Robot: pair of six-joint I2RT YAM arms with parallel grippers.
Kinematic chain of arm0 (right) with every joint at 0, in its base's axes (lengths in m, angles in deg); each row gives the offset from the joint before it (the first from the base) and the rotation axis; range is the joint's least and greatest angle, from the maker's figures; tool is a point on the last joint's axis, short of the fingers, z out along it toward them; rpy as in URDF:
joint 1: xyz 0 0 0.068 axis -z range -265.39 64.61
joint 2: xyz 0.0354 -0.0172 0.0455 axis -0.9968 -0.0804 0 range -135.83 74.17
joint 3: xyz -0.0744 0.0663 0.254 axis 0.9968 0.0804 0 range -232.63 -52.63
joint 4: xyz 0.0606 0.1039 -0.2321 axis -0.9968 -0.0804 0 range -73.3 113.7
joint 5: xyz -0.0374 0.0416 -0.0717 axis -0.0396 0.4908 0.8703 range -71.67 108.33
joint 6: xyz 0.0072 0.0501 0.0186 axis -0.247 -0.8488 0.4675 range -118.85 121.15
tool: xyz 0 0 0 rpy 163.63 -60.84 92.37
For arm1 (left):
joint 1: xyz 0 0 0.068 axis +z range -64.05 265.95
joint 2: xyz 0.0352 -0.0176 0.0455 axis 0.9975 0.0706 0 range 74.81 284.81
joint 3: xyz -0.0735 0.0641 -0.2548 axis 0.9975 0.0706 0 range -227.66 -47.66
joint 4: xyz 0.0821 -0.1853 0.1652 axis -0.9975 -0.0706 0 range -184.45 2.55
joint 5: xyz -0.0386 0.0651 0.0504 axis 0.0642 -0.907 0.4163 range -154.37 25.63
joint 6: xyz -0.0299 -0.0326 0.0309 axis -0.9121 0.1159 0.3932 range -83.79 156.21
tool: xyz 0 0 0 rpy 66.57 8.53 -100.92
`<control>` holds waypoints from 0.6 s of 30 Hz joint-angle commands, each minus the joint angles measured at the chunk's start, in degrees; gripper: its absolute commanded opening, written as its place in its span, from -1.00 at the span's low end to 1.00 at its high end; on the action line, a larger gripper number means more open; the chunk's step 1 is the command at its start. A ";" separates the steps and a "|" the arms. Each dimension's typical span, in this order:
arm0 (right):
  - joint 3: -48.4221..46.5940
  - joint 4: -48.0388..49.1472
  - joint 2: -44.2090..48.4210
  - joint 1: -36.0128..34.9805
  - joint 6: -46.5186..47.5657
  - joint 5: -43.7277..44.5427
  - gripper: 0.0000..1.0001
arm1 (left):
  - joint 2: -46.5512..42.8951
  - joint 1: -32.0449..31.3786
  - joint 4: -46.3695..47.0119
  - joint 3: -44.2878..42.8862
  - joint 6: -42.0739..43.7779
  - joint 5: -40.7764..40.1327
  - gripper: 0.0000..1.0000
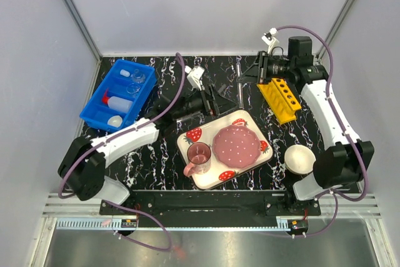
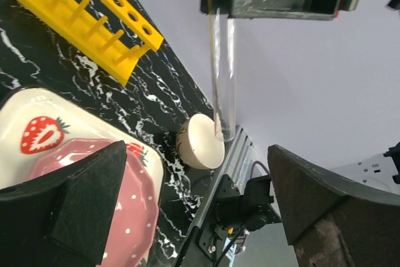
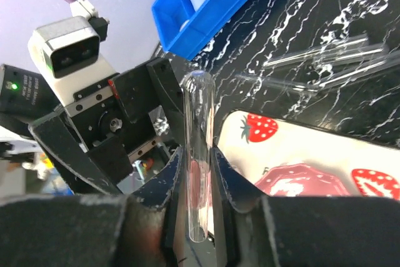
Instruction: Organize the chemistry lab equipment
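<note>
Right gripper [image 3: 199,173]: clamped on a thin clear glass test tube [image 3: 199,123], rounded end standing out past the fingertips.
Left gripper [image 2: 197,198]: jaws wide apart, empty, facing the held tube from close by.
Held tube: off the table, in the air between the two grippers.
Loose tubes [image 3: 325,54]: more thin clear glass ones, lying flat on the black marbled tabletop [image 1: 156,154].
Yellow holed rack [image 1: 279,96]: right rear, just beside the right gripper, no tube seen in it.
Blue plastic bin [image 1: 94,107]: left rear, holding the white squeeze bottle with red spout [image 1: 119,102].
Step in hand: probably moving one tube, either handing it to the left gripper or carrying it to the rack; cannot tell which.
Next move: for a handover, left jaws closing squarely before the right lets go; for the rack, lining the tube up over one hole.
</note>
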 commanded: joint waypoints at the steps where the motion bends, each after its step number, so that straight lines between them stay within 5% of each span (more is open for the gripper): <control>1: 7.48 18.08 3.51 1.39 -15.99 -7.25 -0.58 | 2.31 -1.72 6.33 -4.30 -2.28 -2.61 0.90; 8: 13.28 25.31 6.86 1.74 -22.24 -8.75 -0.58 | 4.77 -4.53 5.01 -7.37 -4.21 -5.07 0.70; 18: 17.06 28.74 9.58 1.83 -24.44 -8.05 -0.56 | 7.50 -5.06 -1.14 -10.72 -5.36 -7.53 -0.15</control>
